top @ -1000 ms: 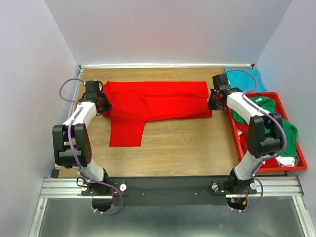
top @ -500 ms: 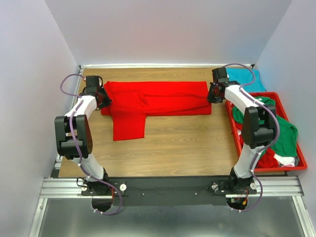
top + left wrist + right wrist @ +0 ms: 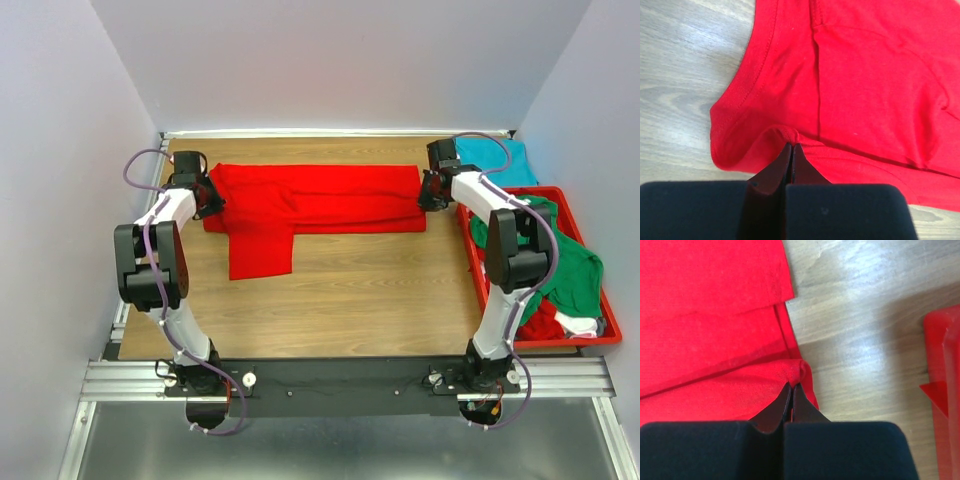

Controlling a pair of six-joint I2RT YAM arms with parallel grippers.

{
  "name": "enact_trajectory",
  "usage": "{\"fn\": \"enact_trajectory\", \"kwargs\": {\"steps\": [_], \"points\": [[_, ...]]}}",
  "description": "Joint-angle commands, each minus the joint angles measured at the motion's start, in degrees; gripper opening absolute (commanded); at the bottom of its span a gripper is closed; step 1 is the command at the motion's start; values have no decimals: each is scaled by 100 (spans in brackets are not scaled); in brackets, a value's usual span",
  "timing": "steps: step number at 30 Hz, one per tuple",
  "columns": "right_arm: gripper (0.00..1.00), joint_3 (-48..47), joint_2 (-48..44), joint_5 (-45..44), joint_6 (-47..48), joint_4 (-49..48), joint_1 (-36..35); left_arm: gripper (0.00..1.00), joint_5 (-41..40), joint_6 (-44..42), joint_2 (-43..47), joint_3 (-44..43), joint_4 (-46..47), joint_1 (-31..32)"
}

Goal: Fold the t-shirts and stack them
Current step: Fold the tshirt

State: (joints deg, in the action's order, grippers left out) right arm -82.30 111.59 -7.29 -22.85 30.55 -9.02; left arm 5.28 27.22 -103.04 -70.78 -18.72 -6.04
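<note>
left gripper point(image 3: 791, 146) and right gripper point(image 3: 791, 386) each pinch 1 end of the bright red cotton t-shirt point(image 3: 330, 197) at their tips, guessing to stretch it flat for folding

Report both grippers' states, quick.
Left gripper: closed, pinching the red shirt.
Right gripper: closed, pinching the same shirt's opposite end.

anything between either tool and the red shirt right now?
Nothing visible. The left tool is shut on a pinch of the red t-shirt at one end, and the right tool is shut on a pinch at the other end.
</note>
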Motion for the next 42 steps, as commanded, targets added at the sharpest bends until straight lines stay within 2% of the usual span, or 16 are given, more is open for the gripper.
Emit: {"fn": "enact_trajectory", "kwargs": {"steps": [1, 10, 14, 15, 16, 18, 19, 20, 21, 23, 25, 27, 29, 30, 35, 42], "points": [[1, -225, 214, 35, 70, -189, 67, 0, 114, -42, -172, -94, 176, -64], [1, -251, 486, 43, 123, -356, 75, 0, 0, 29, -454, -94, 307, -55], [10, -277, 522, 43, 141, -383, 75, 3, -9, 55, -453, -58, 334, -64], [14, -278, 504, 52, 149, -383, 75, 8, -9, 55, -427, -50, 334, -64], [23, -269, 434, 104, 184, -383, 75, 22, -44, 55, -331, -23, 334, -64], [35, -234, 320, 184, 228, -383, 75, 38, -132, 55, -173, 3, 334, -64], [46, -164, 145, 280, 289, -383, 67, 54, -237, 38, 28, 38, 334, -64], [50, -68, 48, 324, 307, -383, 58, 64, -290, 29, 143, 64, 299, -64], [53, -67, -75, 359, 316, -383, 67, 64, -343, 11, 266, 91, 273, -64], [61, 135, -399, 430, 343, -383, 40, 72, -466, 2, 660, 240, 203, -55], [68, 293, -602, 500, 369, -383, -3, 77, -484, 2, 943, 424, 185, -29], [69, 539, -909, 623, 387, -374, -91, 84, -475, -41, 1356, 749, 97, 94], [70, 810, -1130, 693, 361, -391, -205, 85, -720, -85, 1724, 1073, 1, 208], [71, 882, -1218, 694, 352, -383, -258, 90, -747, -86, 1857, 1197, -35, 278], [71, 1382, -1780, 1027, 299, -444, -540, 91, -818, -7, 2507, 2068, -237, 973], [71, 1691, -2168, 1318, 202, -593, -566, 89, -941, 90, 2369, 2578, -465, 1465]]}}
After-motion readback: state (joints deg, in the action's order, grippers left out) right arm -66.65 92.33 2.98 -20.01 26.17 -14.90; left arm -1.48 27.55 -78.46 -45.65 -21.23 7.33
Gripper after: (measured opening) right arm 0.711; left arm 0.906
